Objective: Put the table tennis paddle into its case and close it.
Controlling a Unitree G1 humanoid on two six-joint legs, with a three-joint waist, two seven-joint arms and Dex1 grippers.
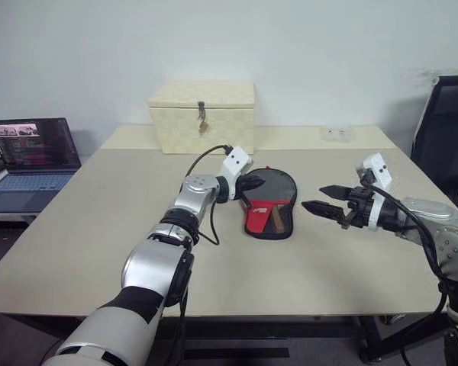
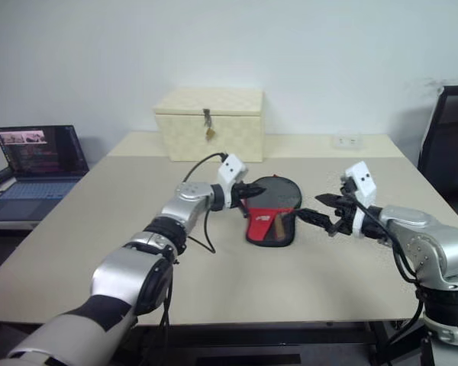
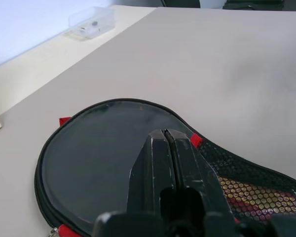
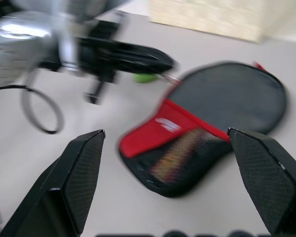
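Left eye view: the case (image 1: 271,204) lies mid-table (image 1: 99,229), far from every edge; left gripper (image 1: 257,183) shut empty above it, right gripper (image 1: 314,200) wide open, empty, beside it. Right wrist view adds something small and green (image 4: 145,77).

No legible text (laptop (image 1: 34,145) screen unreadable).

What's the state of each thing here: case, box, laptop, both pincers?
case: flat on the table, looks zipped
box: lid down, latch hanging at the front
laptop: open, screen lit
left pincer: shut, empty, over the case's edge
right pincer: open, empty, beside the case
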